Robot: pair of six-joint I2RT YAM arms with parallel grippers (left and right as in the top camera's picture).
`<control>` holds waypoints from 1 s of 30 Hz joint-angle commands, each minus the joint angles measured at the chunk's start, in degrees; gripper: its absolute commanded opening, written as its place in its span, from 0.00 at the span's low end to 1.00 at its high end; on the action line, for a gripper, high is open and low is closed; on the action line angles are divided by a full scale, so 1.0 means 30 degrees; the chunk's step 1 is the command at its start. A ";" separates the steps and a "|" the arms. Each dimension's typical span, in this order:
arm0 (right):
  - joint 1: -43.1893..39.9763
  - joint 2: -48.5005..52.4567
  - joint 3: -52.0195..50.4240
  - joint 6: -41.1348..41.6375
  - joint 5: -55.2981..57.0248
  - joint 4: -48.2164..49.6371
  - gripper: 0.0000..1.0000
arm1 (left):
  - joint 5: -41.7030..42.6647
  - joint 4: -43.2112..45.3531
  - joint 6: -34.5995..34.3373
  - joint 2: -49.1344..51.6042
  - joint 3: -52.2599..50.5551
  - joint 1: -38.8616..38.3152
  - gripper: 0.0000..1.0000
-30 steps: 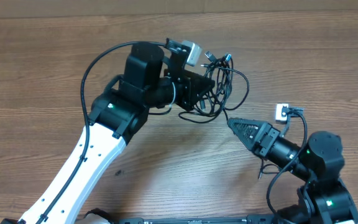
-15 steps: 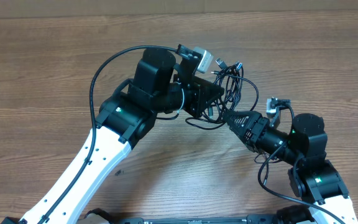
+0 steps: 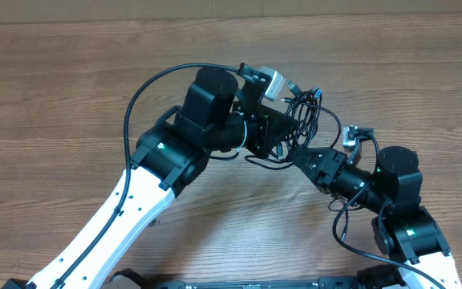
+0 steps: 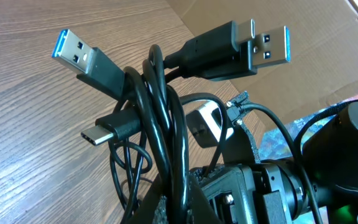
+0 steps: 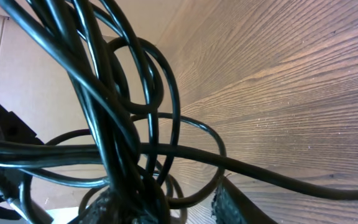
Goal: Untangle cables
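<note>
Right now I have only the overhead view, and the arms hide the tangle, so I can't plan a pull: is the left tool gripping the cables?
Observer: Yes. The left wrist view shows the cables bunched and pinched in the left tool.
Operator: And the other side?
Observer: The right tool is open, with several strands passing between its fingers.
Operator: Any plugs free?
Observer: Four stick out above the left grip: three USB-A plugs and one USB-C plug.

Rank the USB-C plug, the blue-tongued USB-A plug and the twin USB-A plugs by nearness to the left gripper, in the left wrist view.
1. USB-C plug, lower left, just above the left gripper.
2. Tied: blue-tongued USB-A plug, upper left, and twin USB-A plugs, upper right; too close to call.
</note>
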 commanded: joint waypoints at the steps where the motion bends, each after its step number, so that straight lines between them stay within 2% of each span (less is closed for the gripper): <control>1: 0.0087 -0.0044 0.0481 -0.0087 0.0044 0.0204 0.34 | 0.0364 0.0138 -0.0867 -0.0532 0.0415 -0.0270 0.04; 6: 0.0087 -0.0044 0.0481 -0.0466 0.0051 0.0211 0.21 | 0.0379 0.0452 -0.2375 -0.0532 0.0415 -0.0270 0.04; 11: 0.0087 -0.0044 0.0481 -0.0678 0.0146 0.0160 0.15 | 0.0379 0.0459 -0.3053 -0.0532 0.0415 -0.0270 0.04; 20: 0.0087 -0.0044 0.0481 -0.1610 0.2084 -0.1668 0.11 | 0.0357 0.1362 -0.3045 -0.0539 0.0415 -0.0095 0.04; 30: 0.0087 -0.0044 0.0481 -0.2186 0.3082 -0.2382 0.12 | 0.0335 0.1421 -0.3038 -0.0539 0.0415 0.1435 0.04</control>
